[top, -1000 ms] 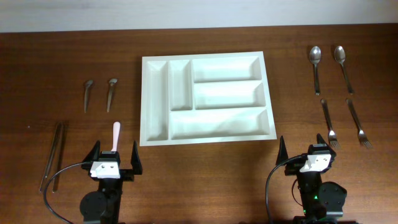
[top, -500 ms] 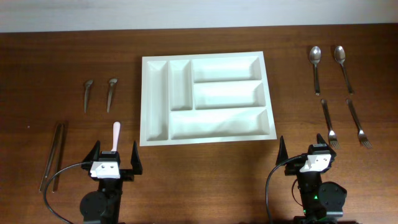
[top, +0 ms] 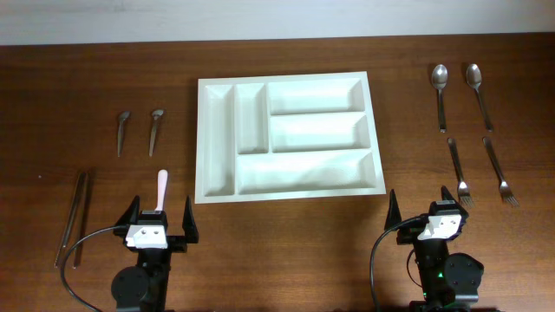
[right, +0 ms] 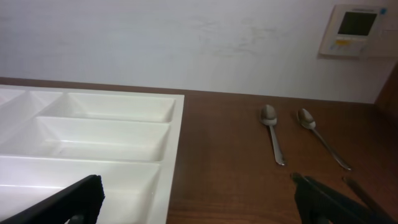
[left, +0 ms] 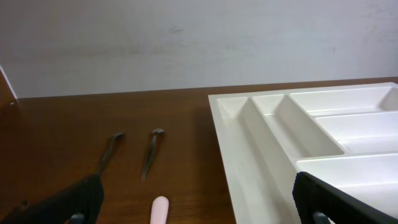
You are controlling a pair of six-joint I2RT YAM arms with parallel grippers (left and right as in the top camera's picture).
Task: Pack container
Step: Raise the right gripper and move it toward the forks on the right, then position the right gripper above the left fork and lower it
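We see no change from a second ago: both arms sit where they were at the near edge of the table (top: 286, 251), and nothing on it has shifted. The left claw (top: 161, 212) stands wide open and grips nothing. A pink handle (top: 161, 186) lies flat on the wood just ahead of it, in line with the gap between the fingers. The right claw (top: 440, 212) is just as open and just as empty.

The white tray (top: 316, 132) lies flat in the middle of the table, ahead of the two claws and between them, with all five compartments bare. Well to its left lie two teaspoons (top: 122, 132) side by side. Nearer the edge lies a long metal piece (top: 74, 217); we cannot tell whether it is tongs or chopsticks. To the tray's right we find two spoons (top: 440, 94), and closer to the right claw two forks (top: 459, 169).
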